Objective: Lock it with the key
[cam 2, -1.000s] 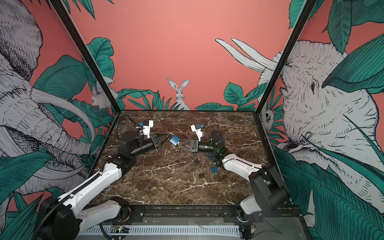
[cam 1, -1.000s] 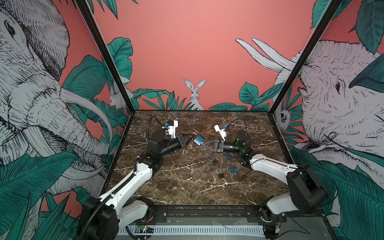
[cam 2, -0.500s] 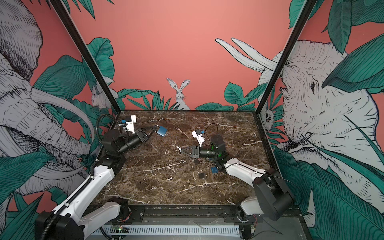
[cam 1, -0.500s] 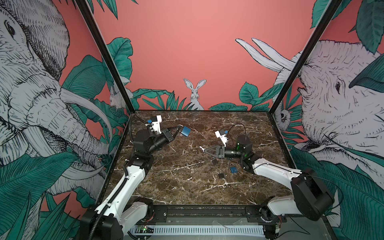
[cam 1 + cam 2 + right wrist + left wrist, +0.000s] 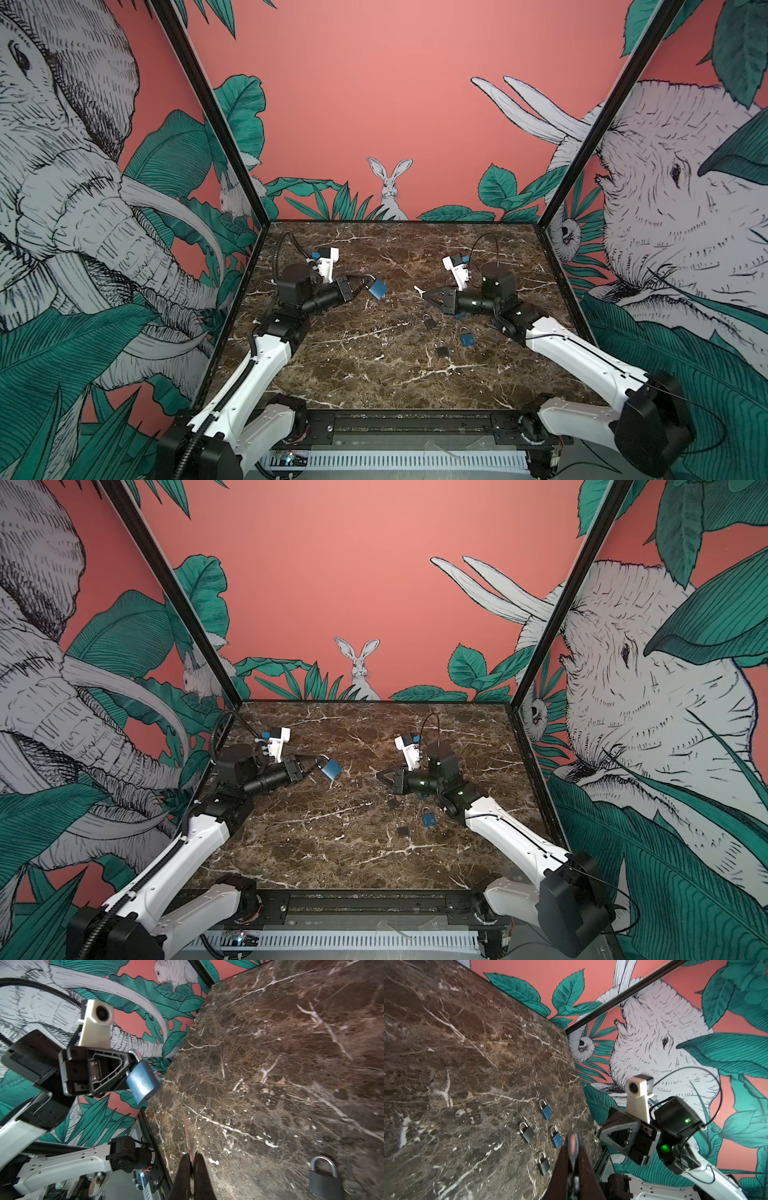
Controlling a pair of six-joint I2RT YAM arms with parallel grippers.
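Observation:
My left gripper (image 5: 365,283) is shut on the steel shackle of a blue padlock (image 5: 378,289), held above the table left of centre; its body hangs free of the fingers (image 5: 142,1082). In the left wrist view the padlock (image 5: 572,1141) shows edge-on between the fingers. Facing it from the right, my right gripper (image 5: 426,293) is shut on a small silver key (image 5: 418,289), whose blade (image 5: 186,1132) sticks out past the fingertips toward the padlock. A clear gap separates key and padlock in both top views.
Several more padlocks lie on the marble table (image 5: 374,374) near the right gripper: a grey one (image 5: 429,321), a blue one (image 5: 467,339) and another grey one (image 5: 441,350). A grey padlock (image 5: 324,1178) lies close by in the right wrist view.
A second ago padlock and key were nearly touching at mid-table. The left arm pulled back left with the padlock, and the right gripper with the key shifted right. Both grips stayed shut.

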